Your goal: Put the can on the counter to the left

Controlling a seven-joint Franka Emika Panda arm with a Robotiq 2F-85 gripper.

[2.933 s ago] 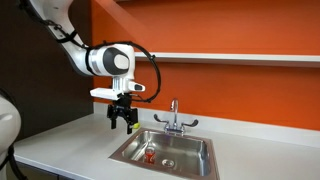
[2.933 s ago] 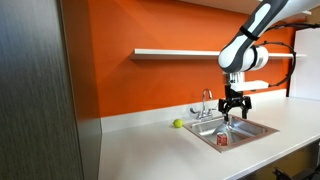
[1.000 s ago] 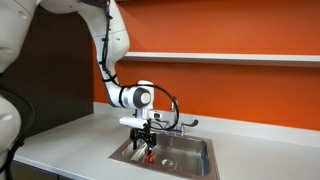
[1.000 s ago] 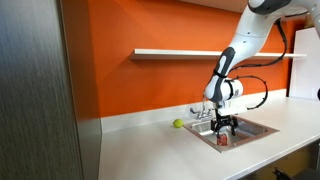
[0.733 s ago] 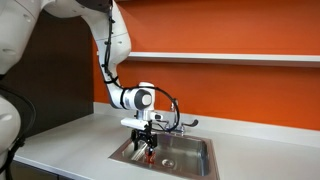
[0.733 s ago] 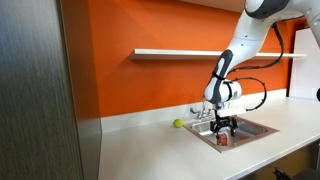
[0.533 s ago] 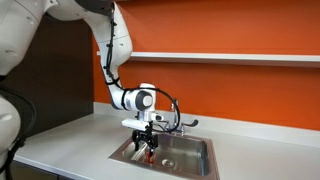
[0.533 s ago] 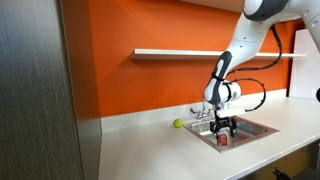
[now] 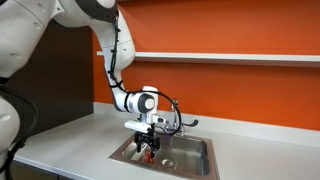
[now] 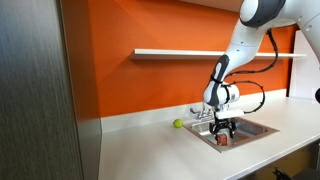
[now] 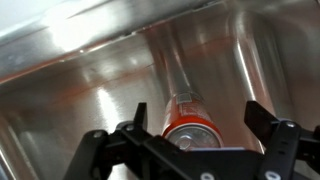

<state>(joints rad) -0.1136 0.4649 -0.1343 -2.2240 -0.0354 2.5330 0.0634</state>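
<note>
- Saw the can (image 11: 190, 125) upright on the floor of the sink (image 11: 80, 70), low and centre in the wrist view.
- Read its long axis as vertical, with the silvery top facing up toward the wrist camera and the red side running away below it.
- Noted a short red cylinder with a bright metal rim on top; lettering too blurred to read.
- Caught a reddish streak on the steel wall behind, in the upper middle of the wrist view.
- Found the gripper (image 11: 198, 110) spread wide and down inside the basin, one finger on each side of the can.
- Placed one finger (image 11: 140, 112) just beside the can's side and the opposite one clearly apart from it; gripped nothing.
- Made out the can (image 9: 150, 156) (image 10: 223, 141) in both exterior views only as a small red spot under the gripper (image 9: 148, 149) (image 10: 224, 131), in the end of the sink (image 9: 190, 158) (image 10: 255, 128) nearer the picture's left.
- Could not judge its tilt from those views.
- Saw the grey counter (image 9: 60, 145) (image 10: 150, 150) stretching toward the lower left of the first exterior view.
</note>
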